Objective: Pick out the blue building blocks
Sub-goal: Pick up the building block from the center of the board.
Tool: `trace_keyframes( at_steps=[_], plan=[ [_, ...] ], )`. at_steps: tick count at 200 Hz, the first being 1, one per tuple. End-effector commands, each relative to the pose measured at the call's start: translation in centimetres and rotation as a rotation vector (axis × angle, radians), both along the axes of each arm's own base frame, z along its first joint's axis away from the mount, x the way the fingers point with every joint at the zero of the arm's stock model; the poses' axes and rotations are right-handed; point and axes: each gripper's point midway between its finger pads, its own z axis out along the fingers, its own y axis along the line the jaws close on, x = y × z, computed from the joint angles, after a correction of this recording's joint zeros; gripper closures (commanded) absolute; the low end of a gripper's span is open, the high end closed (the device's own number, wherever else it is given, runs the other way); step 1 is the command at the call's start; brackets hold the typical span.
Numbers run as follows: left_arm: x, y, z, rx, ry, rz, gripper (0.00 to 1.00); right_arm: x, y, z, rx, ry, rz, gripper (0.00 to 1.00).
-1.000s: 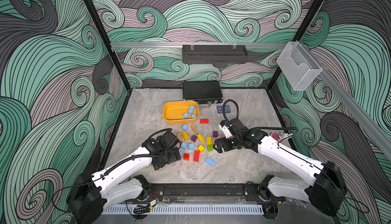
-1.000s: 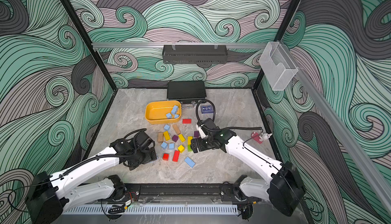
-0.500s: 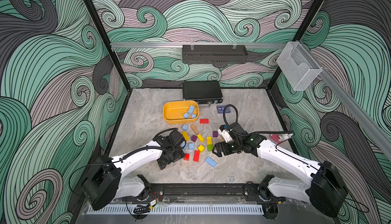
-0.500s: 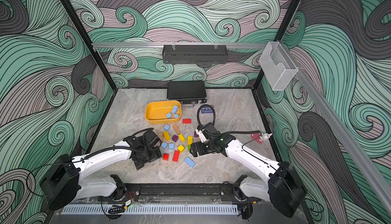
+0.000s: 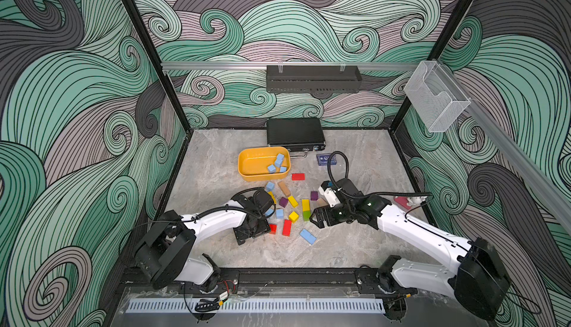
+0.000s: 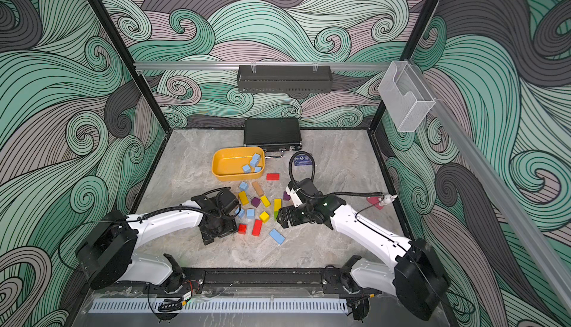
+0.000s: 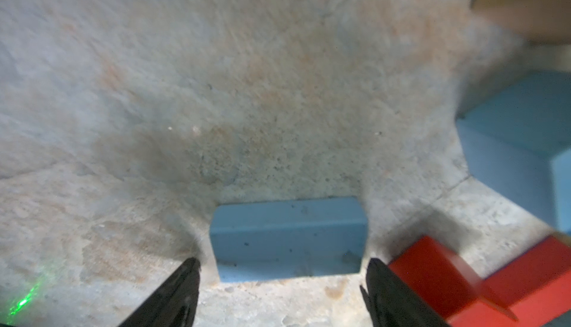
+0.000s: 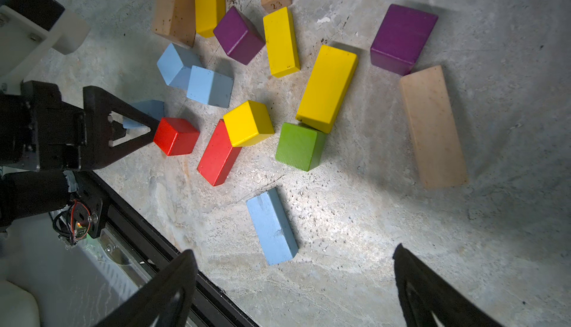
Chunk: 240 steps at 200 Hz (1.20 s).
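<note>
Beside the red block (image 7: 432,266) on the bench (image 7: 247,93), I am holding my left pincer (image 7: 282,263) open around a blue block (image 7: 289,232). Next, I am thinking: squeeze, lift, drop it in the yellow tray (image 5: 247,164). My right pincer (image 8: 293,249) is hanging wide open.

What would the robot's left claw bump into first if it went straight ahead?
Probably the light blue block, just ahead of the left gripper, between its open jaws; depth is hard to judge.

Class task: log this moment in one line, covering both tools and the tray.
left tool: open, straddling blue block | right tool: open, empty, facing blue brick | yellow tray: holds some blue blocks
</note>
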Motion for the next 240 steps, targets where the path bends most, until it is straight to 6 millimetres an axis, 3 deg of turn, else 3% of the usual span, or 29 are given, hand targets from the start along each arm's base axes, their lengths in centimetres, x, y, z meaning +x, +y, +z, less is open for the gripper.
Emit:
trace_keyframes(
  at_steps=[1,56,88,240],
  plan=[
    [0.5,0.3,-0.2,0.037,-0.007,-0.013,0.20,0.7,-0.1,0.6,-0.008,-0.042,-0.001,0.01],
    [0.8,0.7,-0.7,0.067,-0.015,-0.024,0.24,0.9,-0.2,0.5,-0.017,-0.047,-0.006,0.01],
    [0.8,0.8,-1.2,0.077,-0.008,-0.034,0.32,0.9,-0.2,0.7,-0.012,-0.051,-0.005,0.01],
    [1.0,2.0,-1.4,0.126,-0.014,-0.061,0.23,1.2,0.0,0.6,-0.010,-0.052,-0.010,0.01]
  ],
)
